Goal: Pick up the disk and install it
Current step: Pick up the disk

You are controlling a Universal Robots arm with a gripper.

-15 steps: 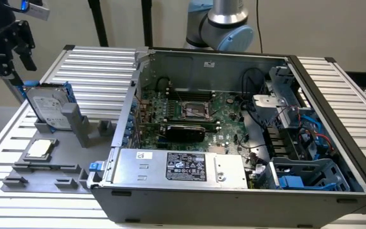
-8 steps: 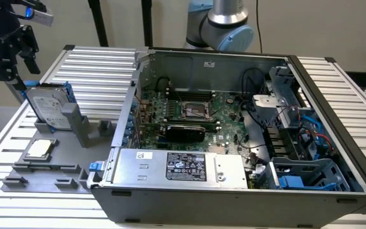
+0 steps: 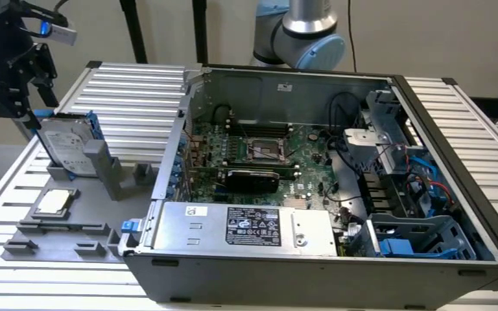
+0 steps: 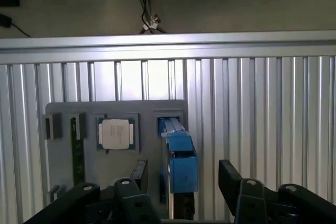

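At the exterior view's left, the disk (image 3: 63, 146) stands on edge in a grey fixture plate (image 3: 67, 230), beside the open computer case (image 3: 318, 278). The gripper (image 3: 20, 97) hangs just above it, fingers (image 4: 137, 174) spread wide and holding nothing. In the wrist view, the disk's blue carrier (image 4: 178, 156) lies between them, untouched. A small square chip (image 3: 52, 202) sits on the plate's near side.
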